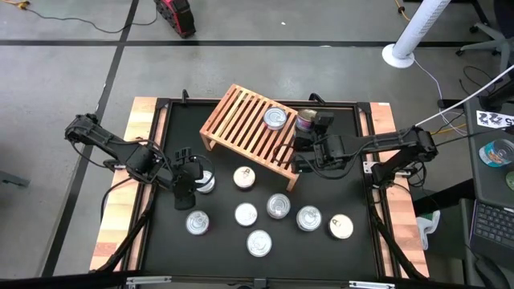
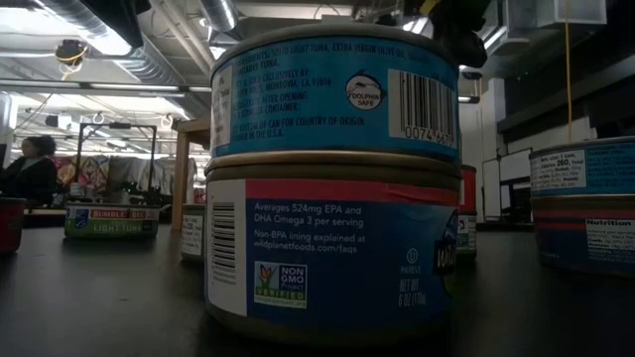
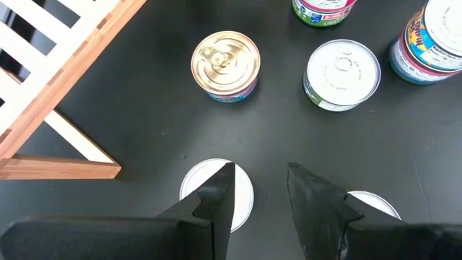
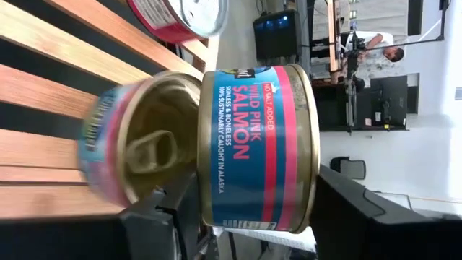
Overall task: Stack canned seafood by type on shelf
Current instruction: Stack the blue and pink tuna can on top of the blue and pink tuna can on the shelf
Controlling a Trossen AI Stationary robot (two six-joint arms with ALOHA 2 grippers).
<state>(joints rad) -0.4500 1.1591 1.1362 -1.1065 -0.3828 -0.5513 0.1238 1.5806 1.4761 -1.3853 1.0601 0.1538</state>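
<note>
The wooden slatted shelf (image 1: 245, 120) stands at the table's far middle, with one tin (image 1: 275, 119) resting flat on its slats. My right gripper (image 1: 303, 135) is at the shelf's right end, shut on a pink-and-blue salmon can (image 4: 256, 148). Right below that can sits another tin (image 4: 137, 152), its pull-tab lid showing. My left gripper (image 3: 263, 173) hangs open over the table's left part. A silver-lidded tin (image 3: 216, 195) lies below it, partly hidden by one finger. Several more tins (image 1: 278, 205) stand on the black table top. My right gripper pinches the salmon can between its two fingers, one at each flat end (image 4: 206, 217) (image 4: 312, 209). The fingers reach in from the table's right side, slanting down. The can is over the shelf's right end; whether it touches the tin below it, I cannot tell.
Tins are scattered over the table's near half (image 1: 259, 242), and another tin (image 1: 205, 181) is next to my left gripper. In the low view a stack of two tins (image 2: 332, 188) fills the foreground. The shelf's left part (image 1: 229, 120) has bare slats.
</note>
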